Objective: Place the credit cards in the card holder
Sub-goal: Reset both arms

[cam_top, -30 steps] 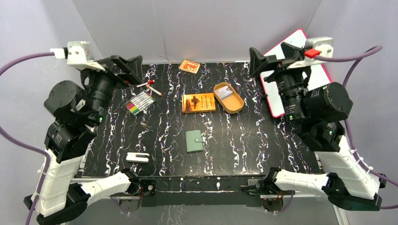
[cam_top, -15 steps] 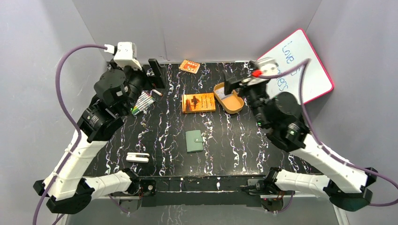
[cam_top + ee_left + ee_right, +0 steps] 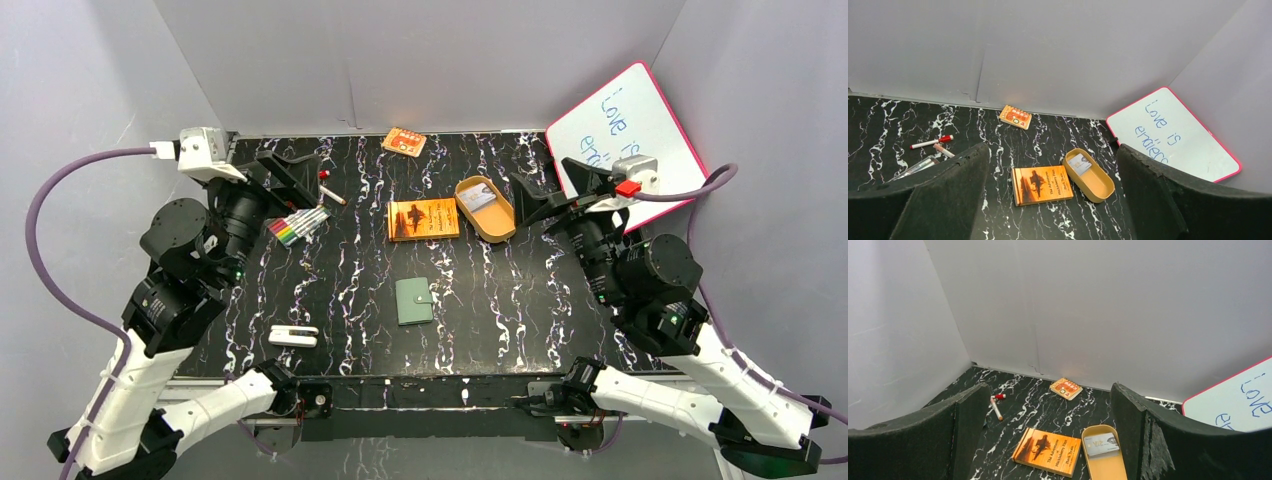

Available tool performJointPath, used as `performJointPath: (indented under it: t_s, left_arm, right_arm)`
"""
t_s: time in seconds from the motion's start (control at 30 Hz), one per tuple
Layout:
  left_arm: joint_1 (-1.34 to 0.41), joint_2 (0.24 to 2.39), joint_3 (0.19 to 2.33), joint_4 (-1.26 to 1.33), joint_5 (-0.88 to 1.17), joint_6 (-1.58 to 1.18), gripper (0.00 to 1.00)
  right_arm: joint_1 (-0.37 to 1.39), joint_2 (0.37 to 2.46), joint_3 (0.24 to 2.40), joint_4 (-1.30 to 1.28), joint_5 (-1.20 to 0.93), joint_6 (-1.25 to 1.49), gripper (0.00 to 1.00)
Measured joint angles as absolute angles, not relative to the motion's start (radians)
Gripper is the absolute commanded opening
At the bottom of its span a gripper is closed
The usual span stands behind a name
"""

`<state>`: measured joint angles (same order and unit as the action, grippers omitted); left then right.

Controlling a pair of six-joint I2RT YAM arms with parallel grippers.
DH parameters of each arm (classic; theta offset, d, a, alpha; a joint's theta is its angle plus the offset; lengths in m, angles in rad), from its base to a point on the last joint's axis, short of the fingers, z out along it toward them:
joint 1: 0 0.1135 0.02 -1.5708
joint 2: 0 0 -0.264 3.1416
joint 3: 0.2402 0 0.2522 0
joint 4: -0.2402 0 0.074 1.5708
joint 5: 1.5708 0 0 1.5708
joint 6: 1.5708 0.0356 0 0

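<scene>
at far left, the left gripper (image 3: 298, 170) hangs above the table's (image 3: 520, 300) back left corner, its jaws spread wide with nothing between them. just below it in the top view lie a red-capped marker (image 3: 322, 175), a pale pen (image 3: 333, 196) and a clear pack of coloured markers (image 3: 298, 224). a small white object (image 3: 294, 336) rests near the front edge, well apart from the rest.

the card holder (image 3: 414, 301), grey-green and folded shut with its snap tab on the right edge, lies flat near the middle of the black marbled surface, toward the front and out of both arms' grasp. behind it sits an orange book (image 3: 423, 219), cover up, and farther back, near the rear wall, a small orange card pack (image 3: 404, 141).

just beside the book's right edge is a tan oval tin (image 3: 487, 208), open, with a silver card (image 3: 1101, 444) lying in its far end. the right gripper (image 3: 548, 190) hangs just right of the tin, clear of it, jaws likewise wide apart and holding nothing. at far right, a red-framed whiteboard (image 3: 625, 140) with blue handwriting leans against the side wall.
</scene>
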<state>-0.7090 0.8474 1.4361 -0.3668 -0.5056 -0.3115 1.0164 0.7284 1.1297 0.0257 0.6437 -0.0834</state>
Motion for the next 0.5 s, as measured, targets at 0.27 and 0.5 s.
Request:
performJointPath:
  t_s: [0.27,0.5]
  left_arm:
    - [-0.709,0.891,1.463,-0.377,-0.509,-0.330,0.94]
    - [-0.709,0.888,1.448,-0.379,-0.505,-0.341,0.94]
  right_arm:
    - [1.016,0.747,1.137,0.128,0.657,-0.112,0.99]
    - [1.016,0.818,1.164,0.232,0.747,-0.116,0.99]
